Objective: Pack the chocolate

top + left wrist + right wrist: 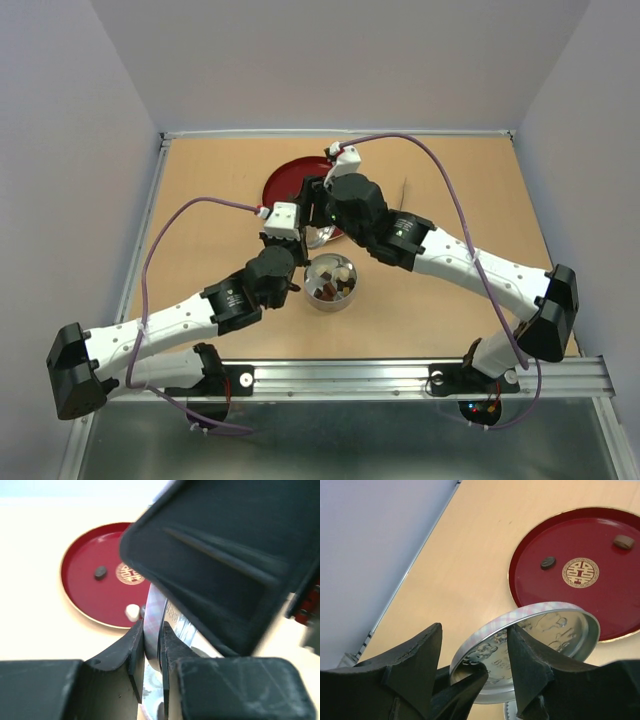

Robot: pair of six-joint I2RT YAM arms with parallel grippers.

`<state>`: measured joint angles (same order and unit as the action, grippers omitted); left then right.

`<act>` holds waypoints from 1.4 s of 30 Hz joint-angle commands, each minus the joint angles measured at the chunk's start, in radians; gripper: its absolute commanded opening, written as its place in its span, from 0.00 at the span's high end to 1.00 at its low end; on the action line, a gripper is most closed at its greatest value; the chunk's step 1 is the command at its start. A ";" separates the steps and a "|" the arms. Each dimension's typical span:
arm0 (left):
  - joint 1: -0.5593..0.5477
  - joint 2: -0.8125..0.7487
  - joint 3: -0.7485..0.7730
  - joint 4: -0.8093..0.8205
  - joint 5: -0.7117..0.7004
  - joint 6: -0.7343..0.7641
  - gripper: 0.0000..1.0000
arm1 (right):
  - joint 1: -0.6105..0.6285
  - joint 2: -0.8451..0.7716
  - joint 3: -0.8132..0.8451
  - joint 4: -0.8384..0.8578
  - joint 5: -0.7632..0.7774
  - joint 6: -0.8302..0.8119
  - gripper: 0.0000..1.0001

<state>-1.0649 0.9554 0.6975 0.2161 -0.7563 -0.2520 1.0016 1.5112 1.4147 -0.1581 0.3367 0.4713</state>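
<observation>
A round silver tin (331, 283) at the table's middle holds several chocolate (338, 285) pieces. Its lid (555, 630), silver with a pink checked rim, hangs tilted above the table. My left gripper (151, 630) is shut on the lid's rim (152, 611). My right gripper (475, 629) is open and straddles the same rim: one finger (530, 665) lies against the lid's underside, the other finger (415, 665) stands off from it. More chocolate lies on the red tray (615, 595): a dark piece (548, 562), a brown piece (623, 541) and a white piece (132, 612).
The red tray (283, 186) lies at the back, left of centre, just behind both grippers. Grey walls close in the table on three sides. A metal rail (350, 377) runs along the near edge by the arm bases.
</observation>
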 commanded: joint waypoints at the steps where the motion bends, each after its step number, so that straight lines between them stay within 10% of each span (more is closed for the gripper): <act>1: -0.059 0.019 0.068 0.048 -0.096 0.141 1.00 | 0.008 0.030 0.110 -0.081 0.048 0.032 0.40; 24: -0.168 0.049 0.037 0.177 -0.232 0.539 1.00 | 0.006 0.103 0.178 -0.363 0.055 0.138 0.36; 31: -0.217 0.054 0.026 0.244 -0.304 0.600 0.99 | 0.005 0.119 0.156 -0.376 0.058 0.147 0.52; 42: -0.259 0.023 -0.015 0.246 -0.278 0.534 0.44 | -0.004 0.092 0.078 -0.376 0.090 0.185 0.76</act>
<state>-1.2942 1.0225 0.6914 0.3759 -1.0512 0.2798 1.0073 1.5978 1.5436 -0.4679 0.3660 0.6975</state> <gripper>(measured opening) 0.489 0.358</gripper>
